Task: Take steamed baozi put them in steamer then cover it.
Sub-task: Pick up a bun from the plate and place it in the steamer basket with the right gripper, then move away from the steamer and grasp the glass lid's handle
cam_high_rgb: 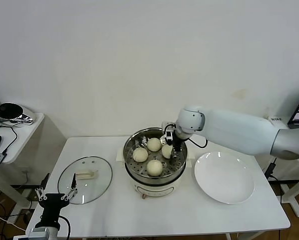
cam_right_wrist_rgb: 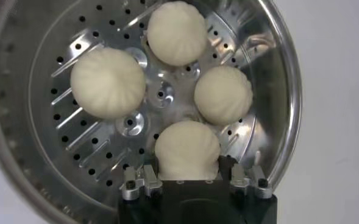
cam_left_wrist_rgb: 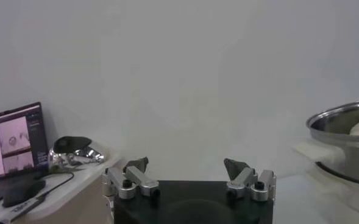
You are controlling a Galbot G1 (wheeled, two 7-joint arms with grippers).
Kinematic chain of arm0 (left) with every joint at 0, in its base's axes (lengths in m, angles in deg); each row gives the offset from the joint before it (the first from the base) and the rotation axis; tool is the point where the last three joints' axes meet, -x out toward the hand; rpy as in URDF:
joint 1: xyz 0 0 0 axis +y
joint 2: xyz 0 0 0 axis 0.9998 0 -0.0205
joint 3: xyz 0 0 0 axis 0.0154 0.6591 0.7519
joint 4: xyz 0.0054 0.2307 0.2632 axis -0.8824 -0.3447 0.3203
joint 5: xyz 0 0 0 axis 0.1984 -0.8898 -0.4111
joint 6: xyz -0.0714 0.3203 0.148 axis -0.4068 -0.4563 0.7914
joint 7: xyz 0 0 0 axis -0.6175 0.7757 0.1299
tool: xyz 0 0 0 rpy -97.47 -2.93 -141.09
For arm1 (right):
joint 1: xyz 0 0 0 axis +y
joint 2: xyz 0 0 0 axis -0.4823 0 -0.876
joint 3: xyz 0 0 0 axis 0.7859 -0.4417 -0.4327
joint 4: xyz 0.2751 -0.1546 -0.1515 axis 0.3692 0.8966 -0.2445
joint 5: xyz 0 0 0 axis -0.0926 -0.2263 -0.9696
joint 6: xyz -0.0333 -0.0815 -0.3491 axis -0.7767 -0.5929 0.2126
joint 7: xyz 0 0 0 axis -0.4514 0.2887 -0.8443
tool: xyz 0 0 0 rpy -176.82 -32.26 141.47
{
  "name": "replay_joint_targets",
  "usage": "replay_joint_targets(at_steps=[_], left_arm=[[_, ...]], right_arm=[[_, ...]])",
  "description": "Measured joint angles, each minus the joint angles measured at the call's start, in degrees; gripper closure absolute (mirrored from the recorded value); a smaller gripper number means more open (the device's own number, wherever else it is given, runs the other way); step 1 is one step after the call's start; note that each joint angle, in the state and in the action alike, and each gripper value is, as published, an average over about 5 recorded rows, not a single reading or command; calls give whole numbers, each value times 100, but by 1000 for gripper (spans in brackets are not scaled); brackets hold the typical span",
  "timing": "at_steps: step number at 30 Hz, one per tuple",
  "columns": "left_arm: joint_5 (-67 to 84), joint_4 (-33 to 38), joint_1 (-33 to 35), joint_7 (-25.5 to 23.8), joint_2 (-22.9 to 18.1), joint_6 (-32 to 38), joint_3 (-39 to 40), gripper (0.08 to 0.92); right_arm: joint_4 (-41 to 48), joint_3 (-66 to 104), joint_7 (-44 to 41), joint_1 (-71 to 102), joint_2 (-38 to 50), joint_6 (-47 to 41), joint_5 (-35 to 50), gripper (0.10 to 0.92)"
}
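The steamer (cam_high_rgb: 154, 182) stands mid-table with its perforated tray (cam_right_wrist_rgb: 88, 140) bare of a lid. Three baozi lie on the tray (cam_right_wrist_rgb: 177, 33) (cam_right_wrist_rgb: 108, 83) (cam_right_wrist_rgb: 223, 95). My right gripper (cam_right_wrist_rgb: 188, 167) reaches down inside the pot (cam_high_rgb: 172, 150) and is shut on the fourth baozi (cam_right_wrist_rgb: 187, 150), which rests on the tray at the pot's right side (cam_high_rgb: 167, 150). The cover (cam_high_rgb: 97, 167) lies flat on the table left of the steamer, handle up. My left gripper (cam_high_rgb: 54, 196) is parked open and empty at the table's front left, just before the cover; it also shows in the left wrist view (cam_left_wrist_rgb: 188, 165).
A flat white plate (cam_high_rgb: 224, 177) lies right of the steamer, with nothing on it. A side table with a shiny object (cam_high_rgb: 12, 114) and a laptop (cam_left_wrist_rgb: 11, 143) stands at far left. The steamer's rim (cam_left_wrist_rgb: 344, 131) shows in the left wrist view.
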Motion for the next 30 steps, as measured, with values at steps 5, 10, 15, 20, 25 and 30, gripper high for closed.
replay_joint_targets(at_steps=[5,10,15,20,25,30], left_arm=[[2,-1,10,0,1,0,-13,177],[11,0,-6,-13,8,-6,-15,177],[25,-14,-19,-48,19,2,14,177],[30,-64,-30,-72,-7,22,51,177],[12,-89,2,-69,-39,21,110,177],[-11,-129,-5,-45,-103,33,194,177]], right_arm=[[-37,72,-19,-11,35,-38,11,275],[-222,209,-2,-118,223,-90,100,206],[-642,502,249,-99,626,-61,333,203],[-1281,1024,1090,300,1286,302,802,203],[-1896,2191,2292,1438,1920,974,995,203],[-2237,3983,3137,3218,2044,1802,676,203]])
